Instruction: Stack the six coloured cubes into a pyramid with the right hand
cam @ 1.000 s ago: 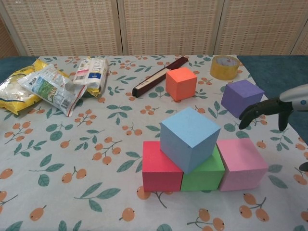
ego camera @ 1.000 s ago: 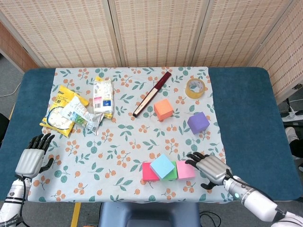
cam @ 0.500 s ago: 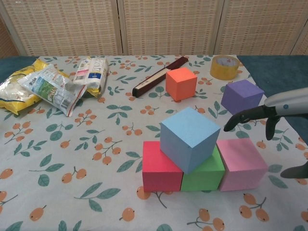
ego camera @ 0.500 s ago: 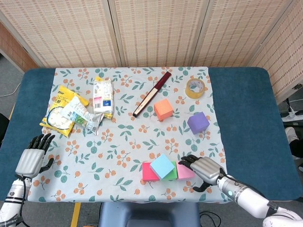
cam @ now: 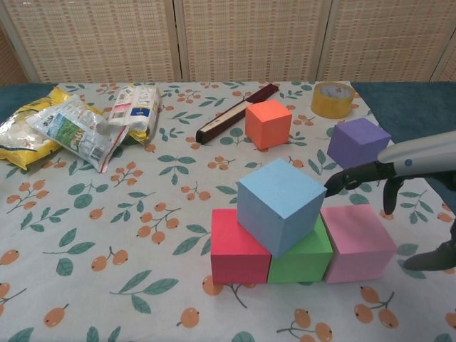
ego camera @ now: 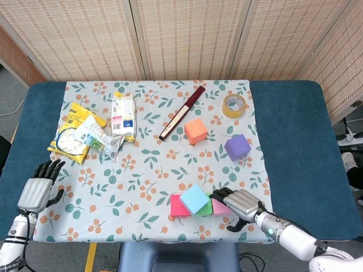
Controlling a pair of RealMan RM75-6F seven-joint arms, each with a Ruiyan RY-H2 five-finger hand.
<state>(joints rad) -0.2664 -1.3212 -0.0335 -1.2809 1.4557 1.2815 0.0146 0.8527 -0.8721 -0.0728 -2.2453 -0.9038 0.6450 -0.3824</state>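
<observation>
Your right hand (cam: 399, 182), dark fingers on a silver metal palm, sits spread over the matte pink foam cube (cam: 358, 242) and grips nothing. Fingertips reach toward the light blue foam cube (cam: 279, 204); from the chest view you can't tell whether they touch it. In the head view the hand covers most of the pink cube.

Base row near the front table edge: red foam cube (cam: 238, 246), green foam cube (cam: 303, 257), pink cube, faces touching. The blue cube rests on the red and green ones, twisted off square; it hides most of the green cube's top.

The orange foam cube (cam: 268, 123) and purple foam cube (cam: 358, 144) stand loose on the cloth further back, well apart from the stack.

Your left hand (ego camera: 41, 187) rests at the cloth's left edge, fingers extended and apart, empty.

Other items:
- floral-print tablecloth (ego camera: 164, 164), flat fabric over blue padding
- dark folded fan (ego camera: 182, 112), slim and lying diagonal
- yellowish roll of tape (ego camera: 234, 105)
- crinkled foil snack packets (ego camera: 93, 127), overlapping, labels unreadable
</observation>
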